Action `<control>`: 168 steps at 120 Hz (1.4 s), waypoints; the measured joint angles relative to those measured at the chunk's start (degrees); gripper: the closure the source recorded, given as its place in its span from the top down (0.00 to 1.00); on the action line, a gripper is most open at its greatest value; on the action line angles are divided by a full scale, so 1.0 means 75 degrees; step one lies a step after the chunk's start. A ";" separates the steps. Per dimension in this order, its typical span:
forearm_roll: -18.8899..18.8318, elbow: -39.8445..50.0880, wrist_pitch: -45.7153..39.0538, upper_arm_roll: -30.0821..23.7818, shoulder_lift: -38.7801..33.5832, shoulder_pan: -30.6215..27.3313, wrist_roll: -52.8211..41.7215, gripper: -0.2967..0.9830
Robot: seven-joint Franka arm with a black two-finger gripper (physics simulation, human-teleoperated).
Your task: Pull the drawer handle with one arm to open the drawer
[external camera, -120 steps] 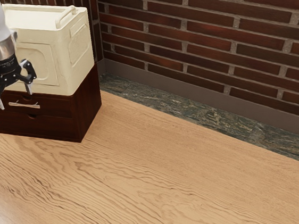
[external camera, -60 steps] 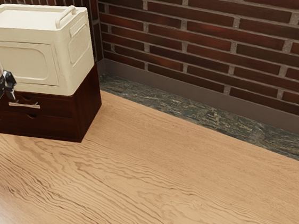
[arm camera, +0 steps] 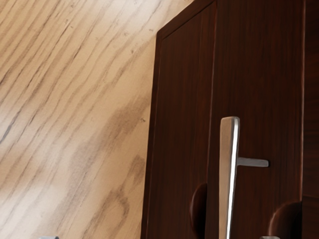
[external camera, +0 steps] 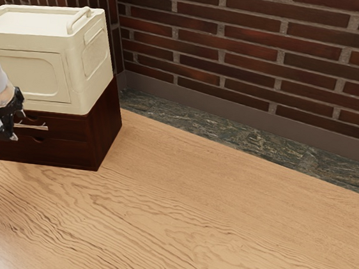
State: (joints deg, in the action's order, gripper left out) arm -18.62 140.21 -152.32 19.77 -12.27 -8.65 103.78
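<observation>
At the exterior view's left, the gripper (external camera: 17, 126) stands wide, near the handle (external camera: 36, 126) of the closed drawer (external camera: 69, 128).

Hand (external camera: 17, 126) open, fingers (external camera: 13, 137) apart

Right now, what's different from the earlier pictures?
My gripper has turned, its open fingers now one above the other, then shifted toward the exterior view's right, up by the drawer handle. Nothing has been taken hold of. The upper drawer is still shut, and the cream box still sits on the cabinet.
</observation>
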 joint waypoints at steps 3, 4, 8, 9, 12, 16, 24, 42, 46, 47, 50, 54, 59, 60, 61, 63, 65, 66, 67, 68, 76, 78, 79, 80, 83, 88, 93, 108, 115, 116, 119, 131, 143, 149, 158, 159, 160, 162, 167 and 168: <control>0.0002 -0.0018 -0.0042 0.0000 0.0049 -0.0006 0.0043 0.63; 0.0002 -0.0022 -0.0055 0.0000 0.0062 -0.0010 0.0057 0.63; 0.0004 -0.0034 -0.0102 0.0000 0.0129 -0.0021 0.0110 0.63; 0.0004 -0.0036 -0.0114 0.0000 0.0149 -0.0023 0.0123 0.62; 0.0007 -0.0040 -0.0160 0.0000 0.0232 -0.0028 0.0162 0.62; 0.0011 -0.0043 -0.0215 0.0000 0.0317 -0.0030 0.0211 0.62; 0.0010 -0.0055 -0.0302 0.0000 0.0400 -0.0031 0.0301 0.62; 0.0032 -0.0283 -0.0419 -0.0019 0.0623 0.0014 0.0473 0.61; 0.0039 -0.0345 -0.0435 -0.0021 0.0693 0.0024 0.0506 0.61; 0.0041 -0.0356 -0.0439 -0.0021 0.0706 0.0027 0.0514 0.61; 0.0046 -0.0381 -0.0449 -0.0022 0.0738 0.0033 0.0538 0.61; 0.0057 -0.0400 -0.0462 -0.0023 0.0779 0.0036 0.0568 0.61; 0.0085 -0.0407 -0.0497 -0.0023 0.0863 0.0035 0.0602 0.61; 0.0091 -0.0404 -0.0508 -0.0023 0.0883 0.0035 0.0609 0.61; 0.0096 -0.0401 -0.0519 -0.0023 0.0901 0.0035 0.0616 0.61; 0.0106 -0.0396 -0.0540 -0.0023 0.0929 0.0035 0.0629 0.60; 0.0115 -0.0391 -0.0558 -0.0025 0.0950 0.0035 0.0641 0.60; 0.0120 -0.0388 -0.0566 -0.0026 0.0960 0.0034 0.0647 0.60; 0.0126 -0.0385 -0.0575 -0.0027 0.0968 0.0034 0.0654 0.60; 0.0132 -0.0382 -0.0583 -0.0028 0.0976 0.0034 0.0660 0.60; 0.0174 -0.0369 -0.0633 -0.0033 0.1029 0.0037 0.0705 0.60; 0.0181 -0.0368 -0.0643 -0.0034 0.1045 0.0037 0.0715 0.60; 0.0184 -0.0367 -0.0648 -0.0035 0.1054 0.0035 0.0720 0.60; 0.0187 -0.0367 -0.0652 -0.0037 0.1063 0.0034 0.0726 0.60; 0.0196 -0.0365 -0.0666 -0.0038 0.1093 0.0034 0.0740 0.60; 0.0206 -0.0364 -0.0685 -0.0043 0.1145 0.0032 0.0764 0.60; 0.0217 -0.0364 -0.0701 -0.0045 0.1193 0.0034 0.0786 0.60; 0.0228 -0.0356 -0.0734 -0.0047 0.1232 0.0039 0.0842 0.59; 0.0230 -0.0351 -0.0743 -0.0048 0.1226 0.0037 0.0864 0.57; 0.0230 -0.0344 -0.0745 -0.0048 0.1223 0.0037 0.0867 0.57; 0.0232 -0.0330 -0.0747 -0.0048 0.1217 0.0037 0.0874 0.56; 0.0239 -0.0255 -0.0749 -0.0050 0.1148 0.0021 0.0898 0.54; 0.0240 -0.0091 -0.0731 -0.0057 0.0956 0.0022 0.0919 0.53; 0.0241 0.0011 -0.0720 -0.0058 0.0854 0.0030 0.0926 0.53; 0.0252 0.0172 -0.0709 -0.0058 0.0711 0.0022 0.0934 0.52; 0.0252 0.0189 -0.0708 -0.0058 0.0698 0.0022 0.0934 0.52; 0.0252 0.0205 -0.0707 -0.0058 0.0685 0.0022 0.0935 0.52; 0.0250 0.0233 -0.0706 -0.0058 0.0654 0.0024 0.0937 0.52; 0.0246 0.0331 -0.0703 -0.0052 0.0549 0.0031 0.0942 0.52; 0.0245 0.0346 -0.0702 -0.0051 0.0533 0.0032 0.0943 0.52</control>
State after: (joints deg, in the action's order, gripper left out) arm -16.78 142.80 -157.58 19.39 -8.28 -8.41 110.85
